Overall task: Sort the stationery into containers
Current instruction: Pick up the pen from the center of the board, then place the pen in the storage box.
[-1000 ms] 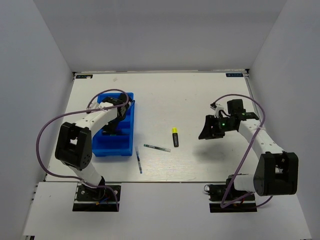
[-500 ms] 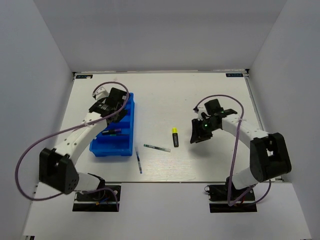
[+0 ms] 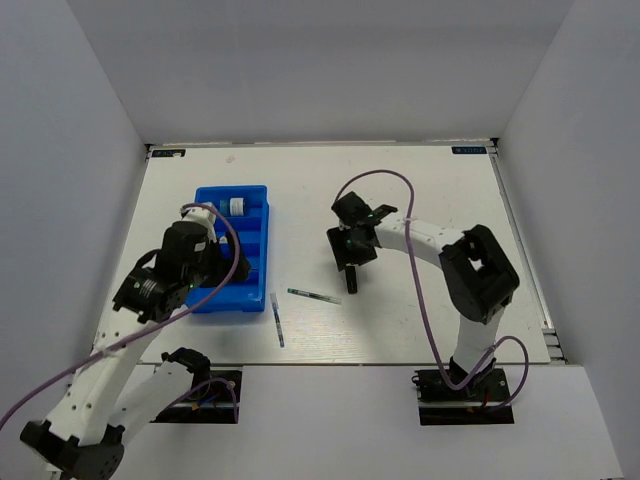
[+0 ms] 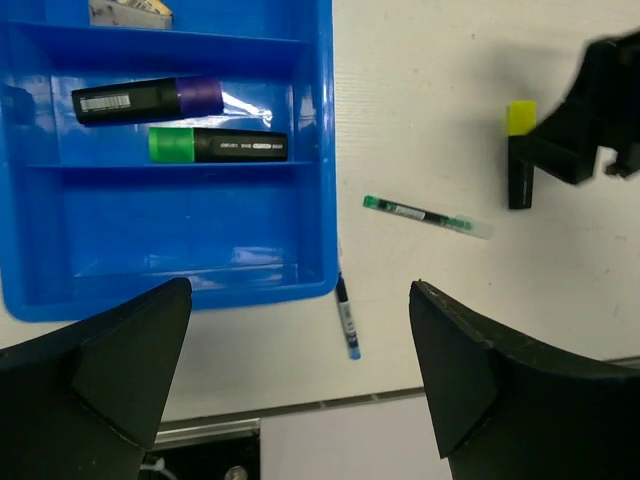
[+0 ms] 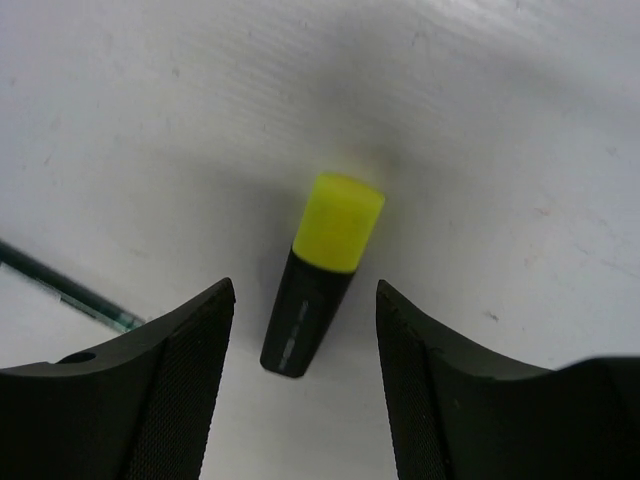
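The blue tray lies at the left. In the left wrist view the tray holds a purple-tipped marker and a green-capped highlighter in one compartment, and a pale eraser further up. A small round pot sits in the far compartment. My left gripper is open and empty, high above the tray's near edge. My right gripper is open, its jaws on either side of the yellow-capped highlighter, not touching it. A green thin pen and a blue-tipped pen lie on the table.
The white table is walled in by grey panels. The blue-tipped pen lies just past the tray's near right corner. The table's front edge runs below the left gripper. The purple cables loop over both arms.
My left gripper has drawn back from the tray and risen, empty. My right gripper has moved left across the table and come down over the yellow-capped highlighter.
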### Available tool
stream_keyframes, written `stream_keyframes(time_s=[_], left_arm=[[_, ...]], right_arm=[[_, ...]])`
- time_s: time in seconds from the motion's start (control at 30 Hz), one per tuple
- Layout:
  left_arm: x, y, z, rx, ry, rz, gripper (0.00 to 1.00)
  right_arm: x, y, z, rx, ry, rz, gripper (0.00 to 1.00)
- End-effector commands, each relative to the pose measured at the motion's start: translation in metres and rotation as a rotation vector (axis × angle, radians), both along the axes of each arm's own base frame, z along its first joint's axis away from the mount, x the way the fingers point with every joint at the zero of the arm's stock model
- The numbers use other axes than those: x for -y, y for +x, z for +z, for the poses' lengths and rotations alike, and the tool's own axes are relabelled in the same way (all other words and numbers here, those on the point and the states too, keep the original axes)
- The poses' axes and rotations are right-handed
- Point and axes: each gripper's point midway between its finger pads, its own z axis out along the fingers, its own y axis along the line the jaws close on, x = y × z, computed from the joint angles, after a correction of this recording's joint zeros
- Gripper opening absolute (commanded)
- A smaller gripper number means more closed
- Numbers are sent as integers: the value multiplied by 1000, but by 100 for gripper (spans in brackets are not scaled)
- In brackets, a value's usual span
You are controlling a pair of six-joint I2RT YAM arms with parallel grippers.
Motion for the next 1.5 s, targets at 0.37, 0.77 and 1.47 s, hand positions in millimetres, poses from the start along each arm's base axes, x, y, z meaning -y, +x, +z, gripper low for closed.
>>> stream_keyframes(time_s=[0.37, 0.77, 1.47], left_arm=[[-15, -56, 20, 49, -9, -105, 100], [-16, -66, 20, 69, -50, -92, 100], [-9, -62, 41, 226, -113, -135, 100]], right_arm=[[4, 3, -42, -16, -171, -98, 42], [-61, 11, 33, 61, 75, 312, 0], [-264, -14, 213, 488, 1021, 1233, 0]])
